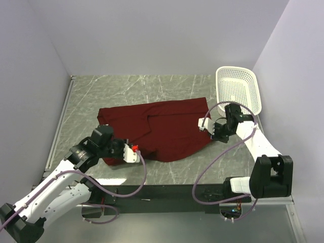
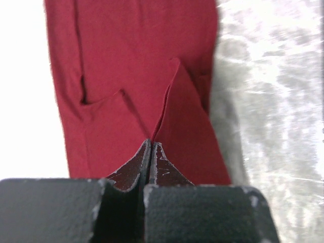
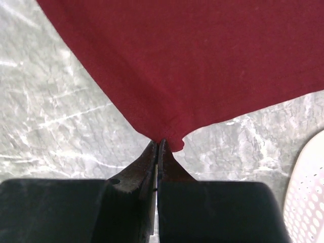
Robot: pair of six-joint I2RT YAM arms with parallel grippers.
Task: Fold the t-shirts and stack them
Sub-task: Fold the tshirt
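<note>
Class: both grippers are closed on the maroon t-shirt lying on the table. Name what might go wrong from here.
1. The right gripper seems to pinch only the corner tip of the t-shirt; it may slip free on lifting.
2. The left gripper holds a raised ridge of cloth, perhaps several layers, so the fold may bunch.
3. The white basket stands close to the right arm; a swing might knock it.

The maroon t-shirt (image 1: 162,131) lies spread between left pincer (image 1: 132,152) and right pincer (image 1: 205,124) (white basket (image 1: 238,88) beyond the latter).
</note>
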